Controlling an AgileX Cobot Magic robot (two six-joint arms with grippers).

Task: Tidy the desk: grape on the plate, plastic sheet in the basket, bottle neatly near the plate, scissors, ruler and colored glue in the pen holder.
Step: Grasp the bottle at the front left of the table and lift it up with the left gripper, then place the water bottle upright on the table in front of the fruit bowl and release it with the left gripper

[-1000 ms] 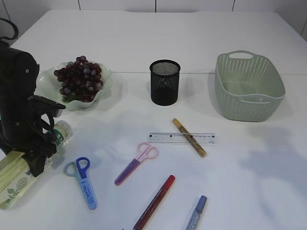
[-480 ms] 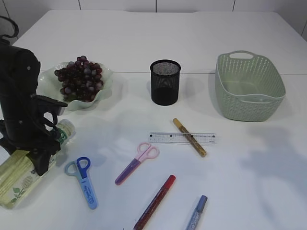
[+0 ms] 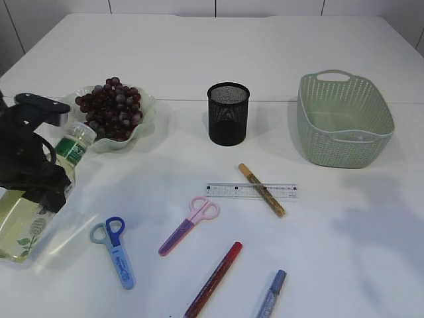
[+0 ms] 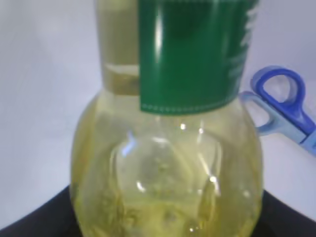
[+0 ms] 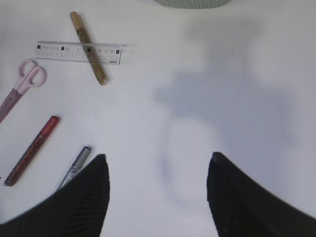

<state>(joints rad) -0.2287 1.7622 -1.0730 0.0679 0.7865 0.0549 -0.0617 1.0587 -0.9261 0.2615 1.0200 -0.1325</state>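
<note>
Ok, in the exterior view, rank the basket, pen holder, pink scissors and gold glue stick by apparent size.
1. basket
2. pen holder
3. pink scissors
4. gold glue stick

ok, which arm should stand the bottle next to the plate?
Left. Its hand is already closed around the bottle, tilted just short of the plate. The right hand is open and empty over bare table.
</note>
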